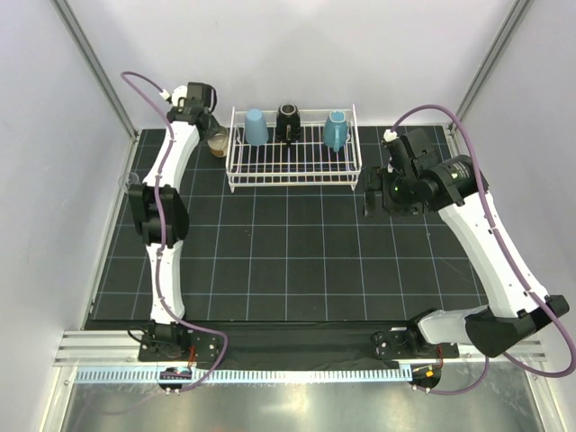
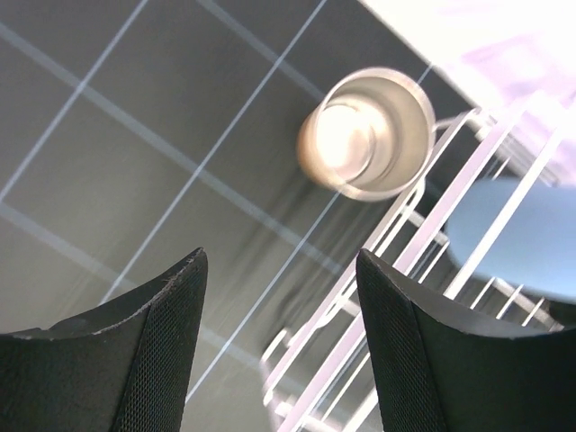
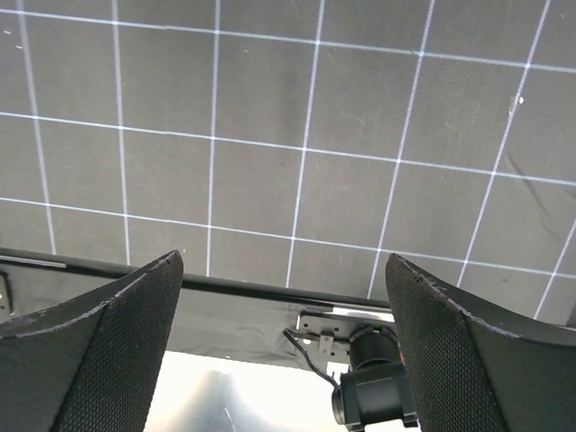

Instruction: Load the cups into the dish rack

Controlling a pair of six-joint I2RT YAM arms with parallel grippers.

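The white wire dish rack (image 1: 293,167) stands at the back of the mat. Inside it, upside down along the far side, are a light blue tumbler (image 1: 256,127), a black cup (image 1: 288,121) and a teal mug (image 1: 336,131). A tan metallic cup (image 1: 218,143) stands upright on the mat just left of the rack. My left gripper (image 1: 208,122) hovers over it, open and empty. In the left wrist view the tan cup (image 2: 367,133) lies ahead of the left gripper (image 2: 279,297), beside the rack wires (image 2: 450,225) and the tumbler (image 2: 526,238). My right gripper (image 1: 377,195) is open and empty, right of the rack.
The black gridded mat (image 1: 288,261) covers the table. In the right wrist view, between the right gripper (image 3: 283,261) fingers, I see the mat's near edge and an arm base mount (image 3: 373,387). Metal frame posts rise at the back corners.
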